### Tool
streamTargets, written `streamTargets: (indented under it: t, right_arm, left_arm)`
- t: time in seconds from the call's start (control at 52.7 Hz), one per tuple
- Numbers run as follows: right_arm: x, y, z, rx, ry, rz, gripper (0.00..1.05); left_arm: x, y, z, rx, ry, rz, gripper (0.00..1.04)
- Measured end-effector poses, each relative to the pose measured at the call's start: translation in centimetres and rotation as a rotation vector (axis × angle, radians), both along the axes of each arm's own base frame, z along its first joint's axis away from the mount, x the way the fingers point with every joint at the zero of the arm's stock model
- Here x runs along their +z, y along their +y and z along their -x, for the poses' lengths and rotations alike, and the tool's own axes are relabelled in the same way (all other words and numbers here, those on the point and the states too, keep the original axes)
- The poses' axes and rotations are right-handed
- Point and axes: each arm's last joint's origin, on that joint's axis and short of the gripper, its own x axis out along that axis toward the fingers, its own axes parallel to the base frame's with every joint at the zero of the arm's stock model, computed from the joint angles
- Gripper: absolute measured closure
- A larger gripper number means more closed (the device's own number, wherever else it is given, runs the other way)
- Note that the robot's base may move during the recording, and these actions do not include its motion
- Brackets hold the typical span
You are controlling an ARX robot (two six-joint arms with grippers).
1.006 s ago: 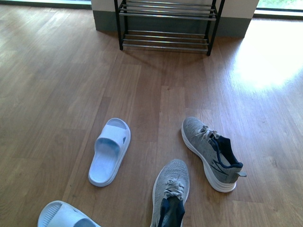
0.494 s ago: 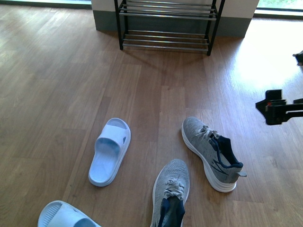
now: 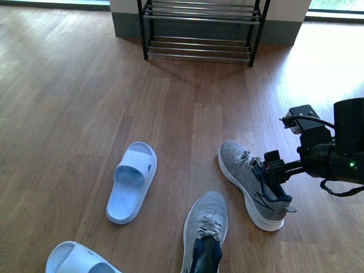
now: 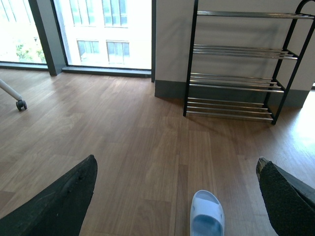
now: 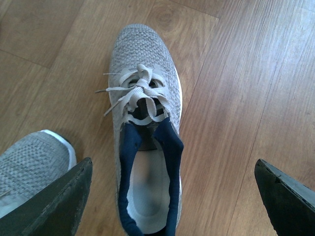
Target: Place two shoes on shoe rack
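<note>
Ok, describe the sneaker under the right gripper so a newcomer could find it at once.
From the black shoe rack at the far wall, come back across the wood floor to the footwear lying near the robot. The sneaker is the grey knit one furthest right, below the right gripper. Its twin is cut off by the picture's bottom edge, and the others are pale blue slides.

The grey knit lace-up sneaker (image 3: 250,183) has navy lining, a dark side mark and a white sole; its twin (image 3: 206,227) matches. Left of it, the plastic slide sandal (image 3: 132,182) is plain pale blue.
</note>
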Motion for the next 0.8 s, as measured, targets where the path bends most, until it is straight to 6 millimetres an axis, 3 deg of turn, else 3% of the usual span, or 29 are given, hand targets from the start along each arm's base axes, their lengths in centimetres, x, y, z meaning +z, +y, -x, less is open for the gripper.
streamTargets:
  t: [0.342,0.551,0.798]
  right_arm:
    - [-4.2,-1.2,-2.2,0.021,0.053,0.078,0.09]
    - [-5.8,-2.7,-2.7,-0.003,0.072,0.113,0.09]
    - [-8.0,-1.5,-2.1,0.023,0.11,0.122,0.09]
  left_arm:
    - [0.0,0.0,0.0,0.0,0.0,0.0,0.09]
    - [0.0,0.0,0.0,0.0,0.0,0.0,0.09]
    - [0.0,0.0,0.0,0.0,0.0,0.0,0.09]
